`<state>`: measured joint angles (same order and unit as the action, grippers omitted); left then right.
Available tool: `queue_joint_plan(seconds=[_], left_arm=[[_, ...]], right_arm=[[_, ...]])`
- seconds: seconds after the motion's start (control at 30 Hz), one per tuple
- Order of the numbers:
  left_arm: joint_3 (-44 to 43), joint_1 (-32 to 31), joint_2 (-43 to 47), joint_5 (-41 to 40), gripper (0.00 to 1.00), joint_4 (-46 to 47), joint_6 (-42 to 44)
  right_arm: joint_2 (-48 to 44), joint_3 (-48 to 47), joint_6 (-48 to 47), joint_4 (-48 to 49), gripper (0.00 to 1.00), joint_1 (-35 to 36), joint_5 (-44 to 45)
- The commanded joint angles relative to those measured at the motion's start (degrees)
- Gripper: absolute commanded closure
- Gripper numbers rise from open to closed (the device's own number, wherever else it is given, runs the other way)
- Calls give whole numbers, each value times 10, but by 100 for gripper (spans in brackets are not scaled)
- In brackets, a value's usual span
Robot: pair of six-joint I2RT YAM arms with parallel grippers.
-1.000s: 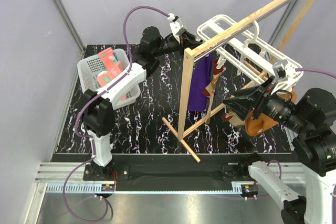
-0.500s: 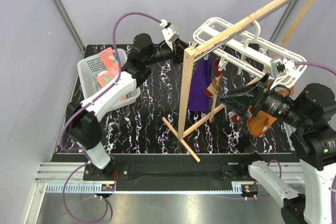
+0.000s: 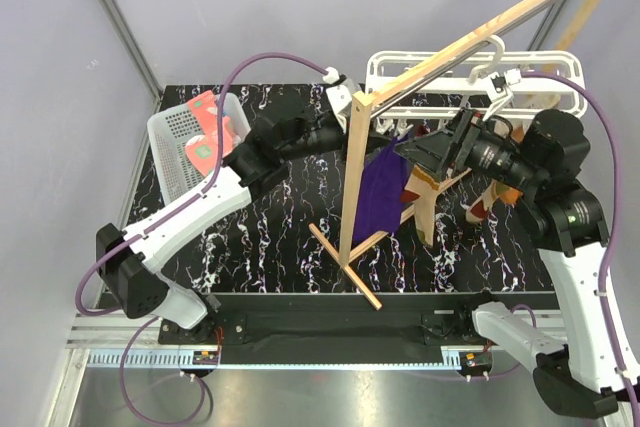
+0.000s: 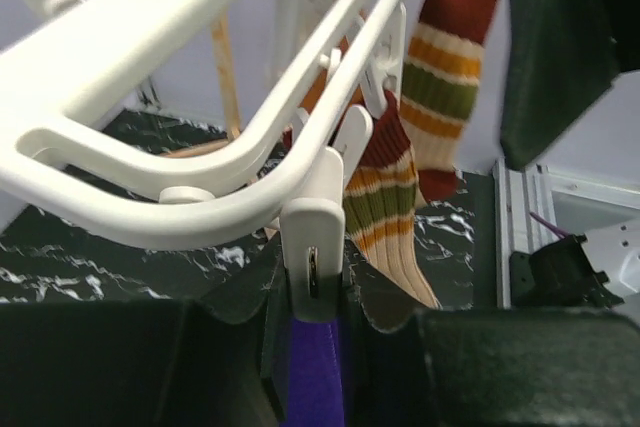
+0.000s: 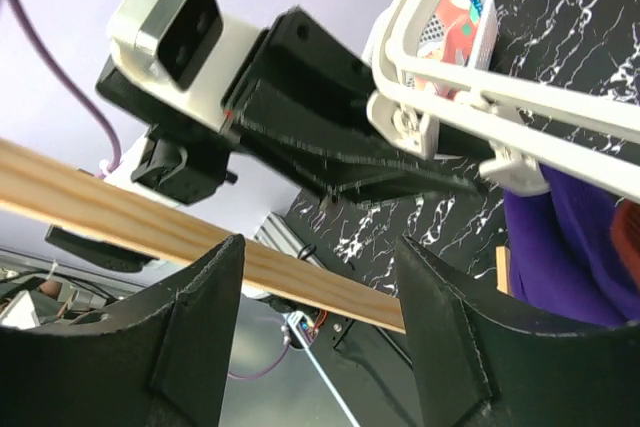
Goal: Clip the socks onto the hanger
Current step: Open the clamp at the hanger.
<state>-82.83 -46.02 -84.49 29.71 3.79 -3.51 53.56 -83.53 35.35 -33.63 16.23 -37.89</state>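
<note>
The hanger [image 4: 150,7] hangs from the wooden rail [image 5: 100,202] at 1 o'clock over the table, with two striped socks [image 4: 385,197] clipped under it. The left gripper [image 4: 313,297] appears to pinch a clip [image 4: 313,237] above the purple cloth [image 4: 315,377], though the contact is partly hidden. The right gripper [image 5: 320,287] gapes wide, grasping nothing. Pink socks [image 3: 208,115] lie in the basket [image 3: 160,142] at 10 o'clock.
</note>
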Motion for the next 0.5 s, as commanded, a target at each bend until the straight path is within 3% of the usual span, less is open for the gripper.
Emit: queue_joint_plan(seconds=[0.0, 0.2, 0.47], left_arm=[[4, -21, 16, -41, 100, -19, 4], [-1, -47, 17, -64, 100, -36, -5], [-15, -76, 14, -94, 100, -70, -1]], right_arm=[[1, -13, 10, 17, 33, 15, 37], [0, -5, -18, -6, 34, 39, 114], [10, -3, -28, -21, 47, 44, 147]])
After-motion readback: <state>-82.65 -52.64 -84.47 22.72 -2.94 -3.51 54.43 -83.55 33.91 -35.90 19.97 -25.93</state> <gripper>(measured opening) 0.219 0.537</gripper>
